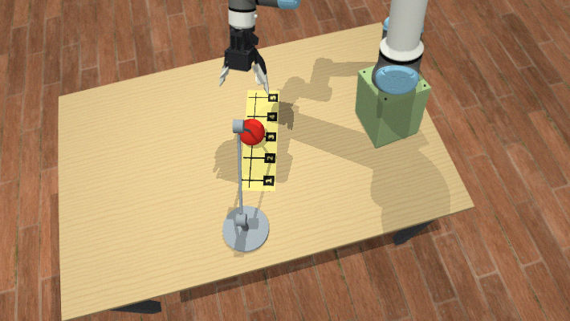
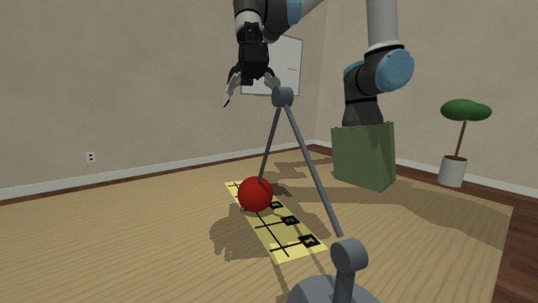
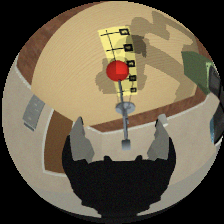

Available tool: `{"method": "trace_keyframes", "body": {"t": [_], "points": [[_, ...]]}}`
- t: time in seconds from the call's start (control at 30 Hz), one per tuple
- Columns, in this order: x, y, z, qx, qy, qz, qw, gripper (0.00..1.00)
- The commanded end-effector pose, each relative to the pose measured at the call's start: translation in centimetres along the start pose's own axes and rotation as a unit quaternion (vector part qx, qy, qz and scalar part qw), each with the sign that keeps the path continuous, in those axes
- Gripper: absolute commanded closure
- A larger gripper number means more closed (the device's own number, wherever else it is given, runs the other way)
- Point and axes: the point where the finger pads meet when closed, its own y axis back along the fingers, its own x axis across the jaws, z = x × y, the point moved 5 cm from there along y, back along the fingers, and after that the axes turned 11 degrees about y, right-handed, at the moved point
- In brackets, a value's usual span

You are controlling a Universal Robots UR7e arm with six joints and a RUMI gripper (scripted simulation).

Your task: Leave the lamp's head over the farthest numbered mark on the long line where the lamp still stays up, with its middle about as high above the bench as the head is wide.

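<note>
The lamp's red ball head (image 1: 252, 132) (image 2: 254, 194) (image 3: 117, 71) hangs low over the yellow strip (image 1: 261, 170) (image 2: 299, 254) (image 3: 116, 40), around mark 3, and hides that crossing. Its exact height is hard to tell. The grey elbow joint (image 1: 238, 126) (image 2: 282, 97) (image 3: 126, 144) stands high above, with one rod down to the head and one to the joint on the round base (image 1: 257, 238) (image 2: 311, 289). My gripper (image 1: 244, 89) (image 2: 251, 98) (image 3: 120, 120) is open and empty, above the far end of the strip, beyond the lamp and apart from it.
The strip's marks run from 1 near the base to 5 at the far end. The green pedestal (image 1: 373, 116) (image 2: 360, 159) bearing the arm stands on the table's right side. The arm's shadows fall across the strip and table. A potted plant (image 2: 452, 170) stands behind.
</note>
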Motion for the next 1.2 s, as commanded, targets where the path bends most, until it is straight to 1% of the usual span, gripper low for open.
{"method": "trace_keyframes", "body": {"t": [0.0, 0.1, 0.67, 1.17], "points": [[-0.08, 0.55, -0.26, -0.007, 0.009, 0.001, 1.000, 0.00], [-0.10, 0.80, -0.31, -0.004, 0.006, 0.000, 1.000, 0.00], [-0.07, 0.55, -0.12, 0.002, -0.002, -0.001, 1.000, 0.00], [-0.08, 0.58, -0.12, 0.002, -0.002, -0.001, 1.000, 0.00]]}}
